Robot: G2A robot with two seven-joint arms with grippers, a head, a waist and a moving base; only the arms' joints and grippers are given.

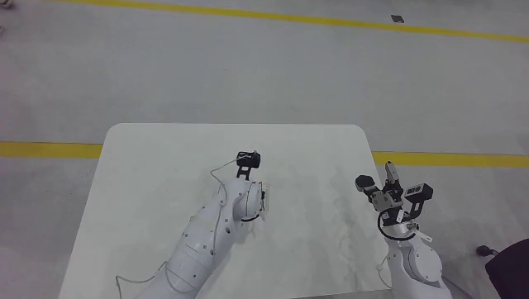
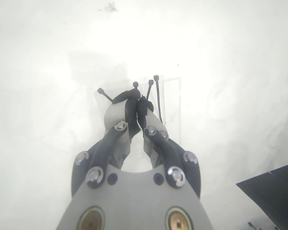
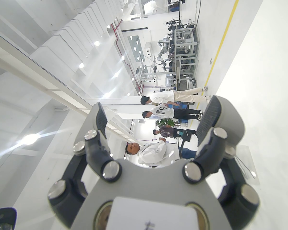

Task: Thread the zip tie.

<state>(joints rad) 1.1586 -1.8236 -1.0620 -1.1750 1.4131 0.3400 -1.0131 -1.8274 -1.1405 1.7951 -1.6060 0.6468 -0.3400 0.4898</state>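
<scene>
- Left end effector (image 2: 136, 102): fingers fully closed, pads pressed together. It appears to pinch one black zip tie (image 2: 135, 84) at the fingertips; the contact point is washed out, so the grip is not certain.
- Further zip ties (image 2: 157, 96) lie just beside the closed fingers, on a clear tray (image 2: 176, 111).
- The tray rests flat on the white counter (image 1: 149, 183), near its middle.
- Right end effector (image 3: 156, 113): fingers spread wide, holding nothing, raised at the counter's right edge, well apart from the tray.
</scene>
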